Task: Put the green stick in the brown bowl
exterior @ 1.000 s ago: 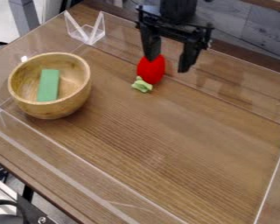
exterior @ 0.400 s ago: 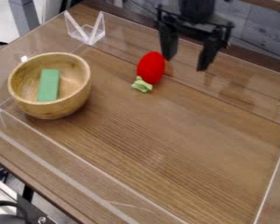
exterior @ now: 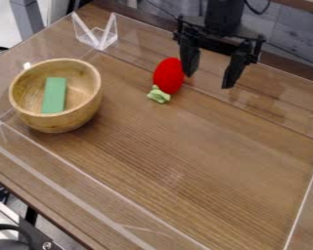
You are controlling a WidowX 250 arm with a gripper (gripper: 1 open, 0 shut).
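Observation:
The green stick [exterior: 55, 95] lies flat inside the brown bowl [exterior: 83, 110], which sits at the left of the wooden table. My gripper [exterior: 211, 76] hangs at the far middle of the table, well to the right of the bowl. Its two black fingers [exterior: 233, 70] point down, spread apart and open, with nothing between them. A red strawberry-shaped toy [exterior: 168, 76] with green leaves rests just left of the gripper, apart from it.
A low clear plastic wall [exterior: 303, 210] runs around the table's edges, with a folded clear piece [exterior: 95, 33] at the back left. Bare wood fills the front and right of the table [exterior: 186, 166].
My gripper has moved right, away from the red toy it was partly covering. The stick and bowl have not moved.

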